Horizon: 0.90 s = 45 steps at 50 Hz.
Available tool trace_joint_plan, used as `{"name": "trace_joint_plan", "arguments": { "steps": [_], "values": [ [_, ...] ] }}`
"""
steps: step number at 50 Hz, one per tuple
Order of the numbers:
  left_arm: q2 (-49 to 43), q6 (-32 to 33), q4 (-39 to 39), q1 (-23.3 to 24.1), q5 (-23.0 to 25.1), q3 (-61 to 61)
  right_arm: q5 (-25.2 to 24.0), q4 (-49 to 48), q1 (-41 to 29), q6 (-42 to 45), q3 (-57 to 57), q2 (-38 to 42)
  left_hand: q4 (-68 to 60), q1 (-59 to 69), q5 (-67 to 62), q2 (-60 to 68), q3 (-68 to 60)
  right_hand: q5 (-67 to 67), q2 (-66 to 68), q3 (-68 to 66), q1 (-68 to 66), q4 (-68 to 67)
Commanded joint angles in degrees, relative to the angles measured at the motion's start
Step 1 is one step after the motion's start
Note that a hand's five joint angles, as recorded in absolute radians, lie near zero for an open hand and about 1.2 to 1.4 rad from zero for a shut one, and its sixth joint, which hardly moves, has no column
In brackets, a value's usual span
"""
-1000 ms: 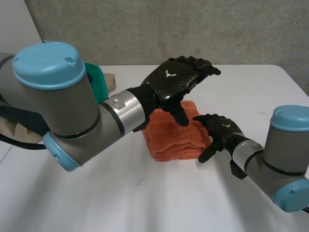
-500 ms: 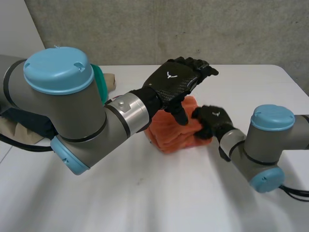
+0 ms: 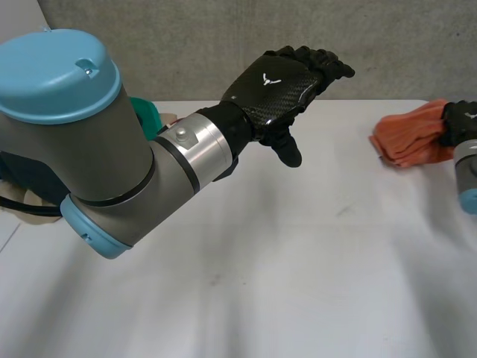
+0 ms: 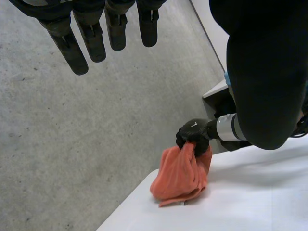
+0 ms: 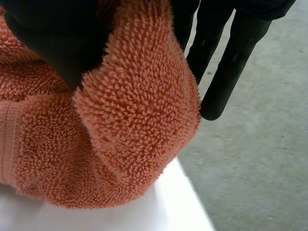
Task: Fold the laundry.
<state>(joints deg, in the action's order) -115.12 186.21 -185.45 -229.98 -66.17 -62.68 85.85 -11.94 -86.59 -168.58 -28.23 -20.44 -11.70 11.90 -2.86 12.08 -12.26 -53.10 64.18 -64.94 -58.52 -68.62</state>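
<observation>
A folded orange towel (image 3: pixel 410 138) lies bunched at the table's far right edge. My right hand (image 3: pixel 462 119) is shut on its right end. In the right wrist view the thumb (image 5: pixel 53 38) and fingers (image 5: pixel 231 57) pinch a thick fold of the towel (image 5: pixel 120 130). The left wrist view shows that hand (image 4: pixel 195 137) gripping the towel (image 4: pixel 180 175) from above, near the table's corner. My left hand (image 3: pixel 283 82) hovers above the back middle of the table, open, fingers (image 4: pixel 96 33) straight, holding nothing.
The white table (image 3: pixel 298 261) stretches bare between the two hands. Behind my left arm sit a teal item (image 3: pixel 149 115) and beige cloth (image 3: pixel 19 201) at the left edge. A grey wall stands behind the table.
My right hand closed on the orange towel and carried it from the table's middle to the far right edge. My left hand stayed raised and open.
</observation>
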Motion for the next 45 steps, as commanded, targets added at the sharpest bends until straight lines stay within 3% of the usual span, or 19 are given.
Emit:
{"name": "trace_joint_plan", "arguments": {
  "steps": [1,2,3,4,10,15,20,26,33,36,39,44,45],
  "values": [
    [-0.28,0.03,0.00,0.41,-0.01,0.37,-4.28,5.35,2.65,0.54,15.23,7.25,1.70,-1.90,2.86,-2.08,2.26,-16.90,15.82,-15.06,-21.48,-11.38],
    [-0.37,-0.05,0.08,0.41,-0.01,0.37,-4.28,5.35,2.65,0.54,14.96,7.25,1.70,-1.90,2.86,-2.08,2.26,-1.31,0.23,0.53,-5.88,4.22],
    [-0.46,-0.06,0.09,0.41,-0.01,0.28,-4.20,5.26,2.65,0.54,14.78,7.25,1.70,-1.90,2.86,-2.08,2.26,47.31,-48.39,49.15,42.73,52.83],
    [-0.46,-0.06,0.09,0.50,-0.01,0.28,-4.11,5.26,2.74,0.54,14.70,7.25,1.70,-1.90,2.86,-2.08,2.26,53.10,-54.18,54.94,48.52,58.62],
    [-0.81,-0.06,0.17,0.41,-0.01,0.19,-2.97,4.91,2.91,1.06,14.26,7.25,1.70,-1.90,2.86,-2.08,2.26,53.10,-54.18,54.94,48.52,58.62],
    [-0.63,-0.06,0.35,0.50,-0.01,-0.25,4.85,4.73,4.14,8.43,13.20,7.08,1.70,-1.90,2.86,-2.08,2.26,53.10,-54.18,54.94,48.52,58.62],
    [-0.20,-0.06,0.44,0.67,-0.01,-0.34,6.53,3.68,3.71,15.30,8.73,3.48,1.70,-1.90,2.86,-2.08,2.26,53.10,-54.18,54.94,48.52,58.62],
    [0.59,-0.67,0.35,0.58,-0.36,-0.16,3.46,-4.83,3.27,15.04,-12.08,-12.24,1.70,-1.90,2.86,-2.08,2.26,53.10,-54.18,54.94,48.52,58.62],
    [3.67,-0.76,-0.09,-0.38,-3.52,0.19,-9.19,-21.98,-1.30,15.83,-38.98,-30.17,1.70,-1.90,2.86,-2.08,2.26,53.10,-54.18,54.94,48.52,58.62],
    [4.64,-0.50,-0.18,-4.76,-5.55,0.98,-14.38,-21.99,-2.97,15.48,-47.95,-35.89,1.70,-1.90,2.86,-2.08,2.26,53.10,-54.18,54.94,48.52,58.62],
    [4.55,0.21,-0.18,-13.28,-8.18,2.12,-17.80,-17.88,-3.67,15.65,-54.97,-41.59,1.70,-1.90,2.86,-2.08,2.26,53.10,-54.18,54.94,48.52,58.62],
    [1.66,4.85,-0.09,-24.18,-11.26,5.98,-18.96,-6.01,-5.52,16.71,-61.06,-48.55,1.65,-1.85,2.82,-2.03,2.22,53.10,-54.18,54.94,48.52,58.62],
    [-1.66,8.26,-0.18,-27.16,-11.87,7.64,-19.05,-4.51,-5.78,17.06,-61.68,-49.08,0.98,-1.19,2.15,-1.36,1.55,53.10,-54.18,54.94,48.52,58.62]
  ]
}}
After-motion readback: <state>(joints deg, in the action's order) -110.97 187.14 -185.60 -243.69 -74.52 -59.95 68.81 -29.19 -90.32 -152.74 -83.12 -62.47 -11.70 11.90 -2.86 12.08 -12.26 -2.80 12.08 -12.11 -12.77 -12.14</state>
